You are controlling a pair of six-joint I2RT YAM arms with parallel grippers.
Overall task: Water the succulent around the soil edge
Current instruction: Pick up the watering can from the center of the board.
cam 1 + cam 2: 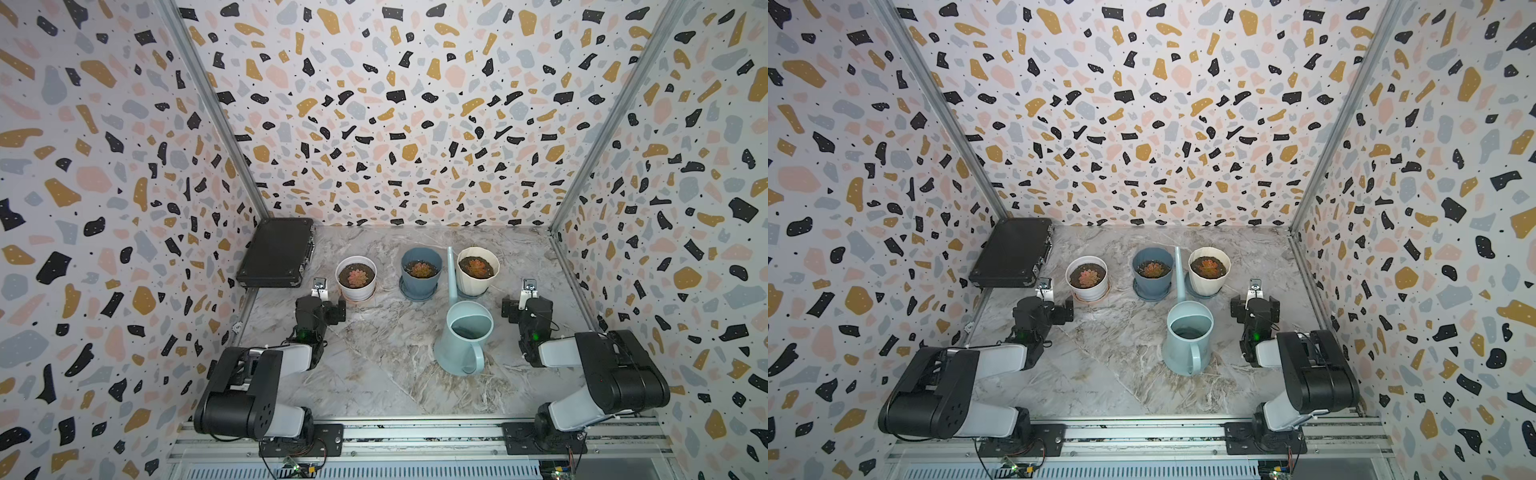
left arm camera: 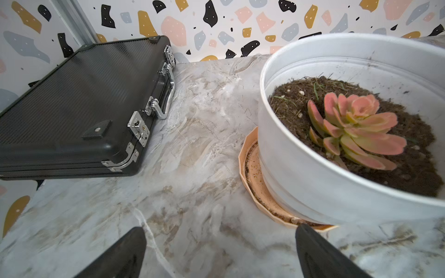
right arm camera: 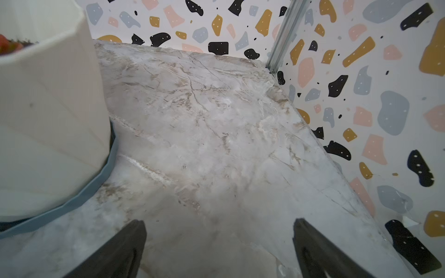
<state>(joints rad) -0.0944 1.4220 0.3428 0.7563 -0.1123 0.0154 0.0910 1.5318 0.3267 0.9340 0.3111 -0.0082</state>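
Both jaws stand wide open, empty. The can [image 1: 465, 332] (filled) sits on the counter [image 1: 374, 365] beside the right jaws [image 3: 219, 245], spout between two pots. A careless handle grab could slosh water or knock the cream pot [image 1: 478, 270].

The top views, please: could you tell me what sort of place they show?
Probably a staged robot test booth, not a home: terrazzo-patterned walls box in a marble-look tabletop, and both arms are bolted to a metal rail.

black case [image 1: 276, 252] | lying flat (closed) | far-left corner | marble table [image 1: 374, 374]
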